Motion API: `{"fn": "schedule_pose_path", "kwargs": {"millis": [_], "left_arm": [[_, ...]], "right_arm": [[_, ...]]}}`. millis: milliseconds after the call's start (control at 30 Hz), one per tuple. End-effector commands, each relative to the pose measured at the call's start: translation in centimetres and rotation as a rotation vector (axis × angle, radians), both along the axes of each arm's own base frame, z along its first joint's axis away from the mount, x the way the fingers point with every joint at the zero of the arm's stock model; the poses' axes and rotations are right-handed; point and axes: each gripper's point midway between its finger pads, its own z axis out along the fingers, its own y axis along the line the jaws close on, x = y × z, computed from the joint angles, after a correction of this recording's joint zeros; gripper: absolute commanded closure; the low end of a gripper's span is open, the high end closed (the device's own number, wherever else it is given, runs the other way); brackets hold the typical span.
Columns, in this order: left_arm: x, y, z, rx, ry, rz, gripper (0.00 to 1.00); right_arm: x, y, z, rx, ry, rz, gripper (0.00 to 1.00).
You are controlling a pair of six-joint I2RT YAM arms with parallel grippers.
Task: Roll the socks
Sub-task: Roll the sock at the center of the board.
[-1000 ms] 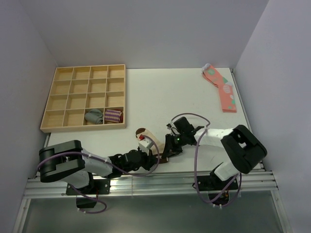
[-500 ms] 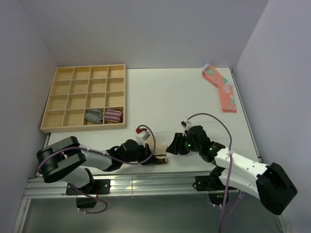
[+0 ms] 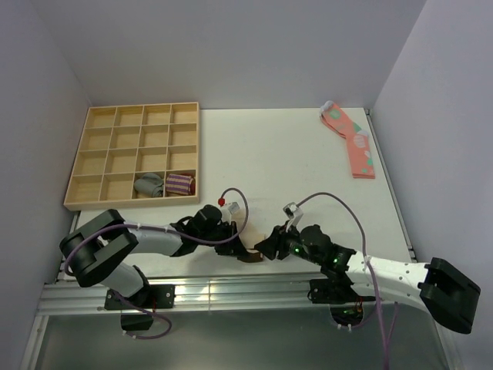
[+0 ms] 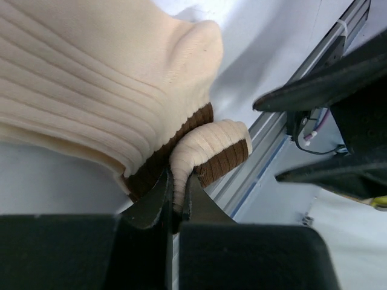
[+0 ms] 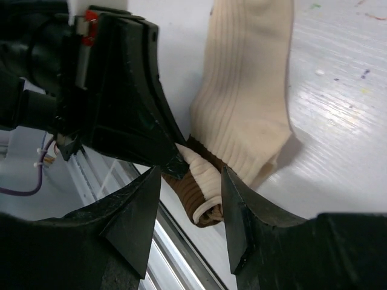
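The socks are beige and ribbed with dark brown cuffs, and they lie at the table's near edge. Their cuff end is curled into a small roll. My left gripper is shut on a fold of beige fabric at that roll. My right gripper stands open, one finger on each side of the rolled end, not touching it. In the top view the left gripper and right gripper meet over the brown end of the socks; the rest of the socks shows between the grippers.
A wooden compartment tray stands at the back left, holding a grey rolled sock and a purple-striped one. Pink spotted socks lie at the far right. The metal rail of the table edge runs just beside the roll.
My right gripper has opened and let go of the socks, and its arm has swung down toward the near edge. The left gripper has kept its hold and stayed in place.
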Motion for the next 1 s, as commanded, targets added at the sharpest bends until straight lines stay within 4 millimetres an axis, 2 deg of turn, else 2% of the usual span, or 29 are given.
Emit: {"fn": "schedule_pose_path", "kwargs": {"millis": [0,367,400,700,967], "left_arm": [[-1.5,1.6,-1.8,0.072,0.136,-0.022,1.00],[-0.9,1.2,-1.5,0.017,0.205,-0.018,1.00],[-0.8,1.2,-1.4,0.019,0.205,-0.016,1.00],[0.0,1.1,-1.1,0.024,0.204,-0.007,1.00],[0.2,1.0,-1.3,0.031,0.209,-0.008,1.00]], "right_arm": [[0.9,0.4,1.5,0.073,-0.096,-0.044,0.48],[-0.3,1.1,-1.0,0.010,-0.069,-0.020,0.47],[-0.7,0.4,-2.3,-0.021,-0.053,-0.021,0.48],[-2.0,0.0,-3.6,-0.063,-0.022,-0.054,0.48],[-2.5,-1.7,-6.0,-0.138,0.040,-0.155,0.48]]}}
